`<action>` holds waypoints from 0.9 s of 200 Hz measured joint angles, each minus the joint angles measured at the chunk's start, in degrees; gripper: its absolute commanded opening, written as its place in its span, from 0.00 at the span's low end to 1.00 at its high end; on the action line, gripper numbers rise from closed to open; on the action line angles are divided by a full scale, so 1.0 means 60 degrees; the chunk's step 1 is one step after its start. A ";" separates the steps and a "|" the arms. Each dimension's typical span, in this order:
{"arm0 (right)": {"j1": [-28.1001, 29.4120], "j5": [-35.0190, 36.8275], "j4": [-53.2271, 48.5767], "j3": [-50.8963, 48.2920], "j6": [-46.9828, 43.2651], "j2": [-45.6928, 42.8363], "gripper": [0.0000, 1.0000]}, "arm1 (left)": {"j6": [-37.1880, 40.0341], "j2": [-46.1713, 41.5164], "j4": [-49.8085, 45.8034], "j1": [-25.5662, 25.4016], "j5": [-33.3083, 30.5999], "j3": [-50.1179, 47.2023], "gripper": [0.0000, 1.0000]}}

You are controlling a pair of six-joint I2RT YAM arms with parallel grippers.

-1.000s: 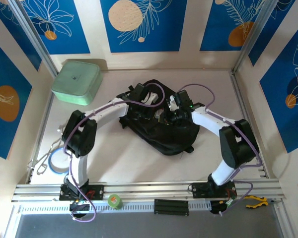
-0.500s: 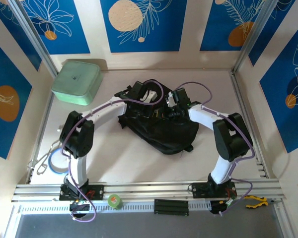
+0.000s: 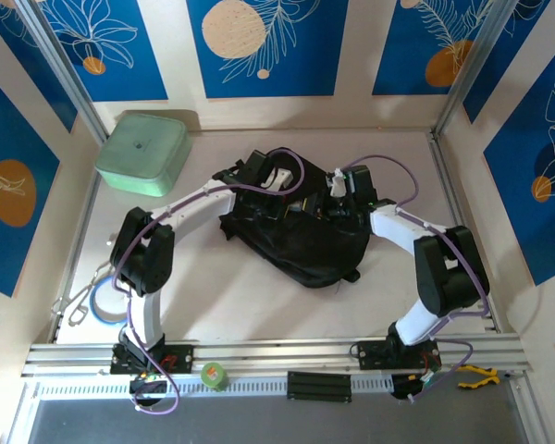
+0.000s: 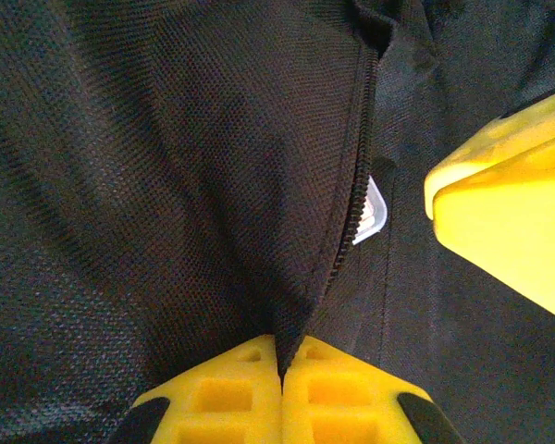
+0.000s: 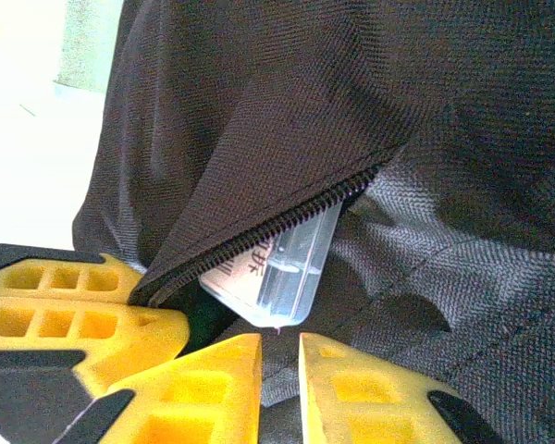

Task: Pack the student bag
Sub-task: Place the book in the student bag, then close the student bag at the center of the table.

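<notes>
The student bag (image 3: 305, 242), a black fabric backpack, lies in the middle of the table with both arms reaching over its top. My left gripper (image 3: 293, 202) (image 4: 280, 363) is shut on the bag's fabric flap (image 4: 166, 166) right at the zipper edge (image 4: 351, 185), holding it lifted. A clear plastic box (image 5: 282, 264) (image 4: 372, 211) pokes out from under the zipper. My right gripper (image 3: 327, 205) (image 5: 279, 370) sits just below that box, its jaws a narrow gap apart with nothing gripped. The left gripper's yellow fingers (image 5: 65, 310) show beside it.
A mint-green lidded box (image 3: 141, 153) stands at the back left. A blue tape roll (image 3: 106, 303) and a white cord lie at the left edge. A green roll (image 3: 213, 376) and a yellow-handled tool (image 3: 476, 375) rest on the front rail.
The right gripper has shifted slightly toward the back at the bag's opening, and its jaws parted a little more. The left gripper has kept its hold on the flap.
</notes>
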 measured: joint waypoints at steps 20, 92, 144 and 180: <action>0.0084 0.0095 -0.0109 0.0382 0.0044 0.0419 0.12 | -0.0004 0.0000 -0.0004 0.0000 0.0004 0.0015 0.00; 0.0106 -0.1512 0.0984 0.1162 0.0776 0.1880 0.06 | 0.0000 0.0000 -0.0058 0.0018 0.0036 0.0055 0.00; -0.0259 -0.1730 0.1341 0.0135 0.0943 0.0747 0.14 | 0.0069 -0.0339 -0.0328 0.0025 0.0310 0.0047 0.37; -0.0295 -0.0816 -0.0233 -0.0124 -0.0219 -0.1377 0.38 | -0.0335 -0.1661 0.0025 0.0219 0.0532 -0.0685 0.67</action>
